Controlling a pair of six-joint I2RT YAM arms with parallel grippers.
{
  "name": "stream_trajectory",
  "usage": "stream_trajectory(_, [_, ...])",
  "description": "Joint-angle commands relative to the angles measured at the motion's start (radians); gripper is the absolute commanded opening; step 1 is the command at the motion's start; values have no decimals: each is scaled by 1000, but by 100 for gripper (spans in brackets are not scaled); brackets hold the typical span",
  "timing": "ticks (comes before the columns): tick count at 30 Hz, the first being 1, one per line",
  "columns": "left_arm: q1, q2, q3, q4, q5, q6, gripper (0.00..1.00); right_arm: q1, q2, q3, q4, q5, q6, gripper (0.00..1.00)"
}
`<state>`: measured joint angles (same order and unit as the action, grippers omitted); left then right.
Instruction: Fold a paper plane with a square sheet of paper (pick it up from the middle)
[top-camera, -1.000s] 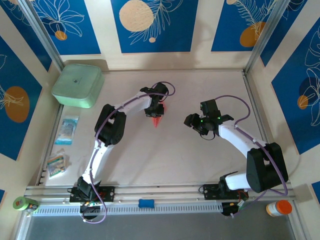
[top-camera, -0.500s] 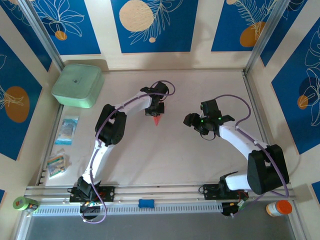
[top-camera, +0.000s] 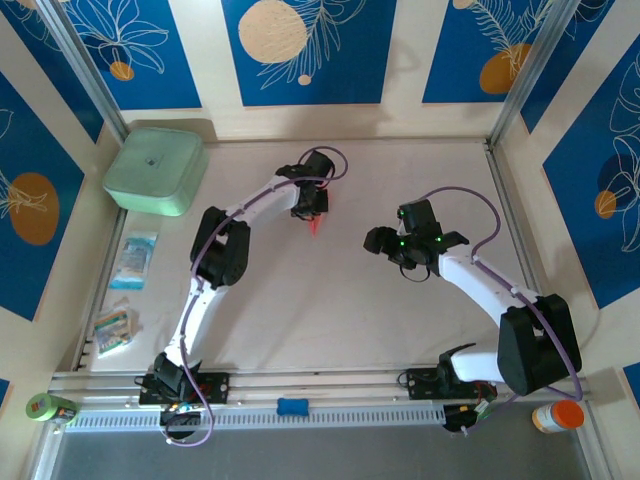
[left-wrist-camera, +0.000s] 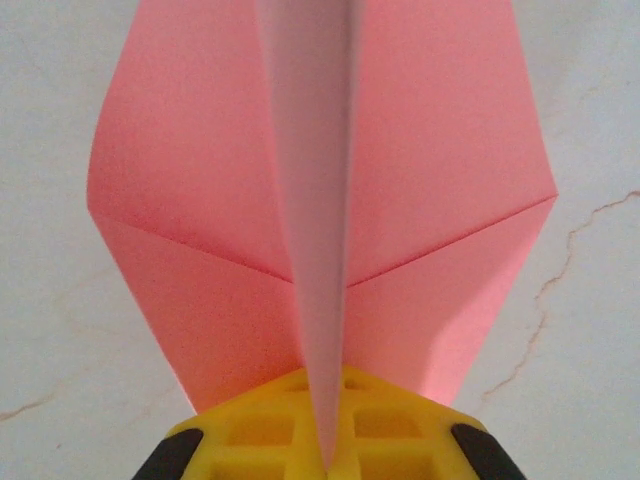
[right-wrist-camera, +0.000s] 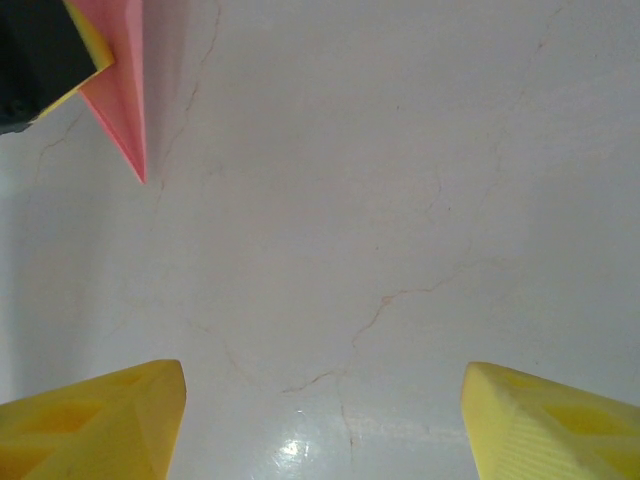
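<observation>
At the far middle of the table (top-camera: 280, 330), the left gripper (top-camera: 311, 207) is clenched on the paper plane (top-camera: 316, 229). In its wrist view the yellow fingers (left-wrist-camera: 250, 440) pinch the base of the upright centre fold. The two pink wings spread flat to either side above the pale marbled surface.

A second ago those jaws were a little ajar. They have since closed fully on the fold, and the arm has drawn the dart slightly farther from the bases, toward the back wall. The plane's tip points back toward the near edge; I cannot tell whether it touches the table.

To the plane's right and well apart from it, the right gripper (top-camera: 386, 241) has opened wider over the same second and holds nothing. Its wrist view looks between parted yellow fingertips at bare table, with the pink tip and the left gripper's finger in the upper-left corner.

As I read it, the sheet is already folded into a slim dart. The left arm alone now carries it and the right has stood off. What likely remains is lifting it clear or setting it down without crushing the fold. The mint-green box (top-camera: 155, 170) sits far left, uninvolved.
</observation>
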<state>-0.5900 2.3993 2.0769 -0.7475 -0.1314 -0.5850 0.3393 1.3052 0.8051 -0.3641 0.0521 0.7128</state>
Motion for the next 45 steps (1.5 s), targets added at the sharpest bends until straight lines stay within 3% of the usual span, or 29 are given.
stream_trajectory(1, [7, 38, 26, -22, 12, 22, 8, 5, -14, -4, -16, 10, -15, 73])
stream_trajectory(14, [7, 68, 25, -35, -1, -2, 24, 6, -7, -6, -17, 6, -6, 73])
stream_trajectory(26, [-5, 116, 35, -107, -51, -64, 24, 7, 8, -4, -12, -6, 2, 72])
stream_trajectory(45, [-14, -117, 43, -87, -60, -60, 38, 4, 3, 29, -22, 19, 15, 72])
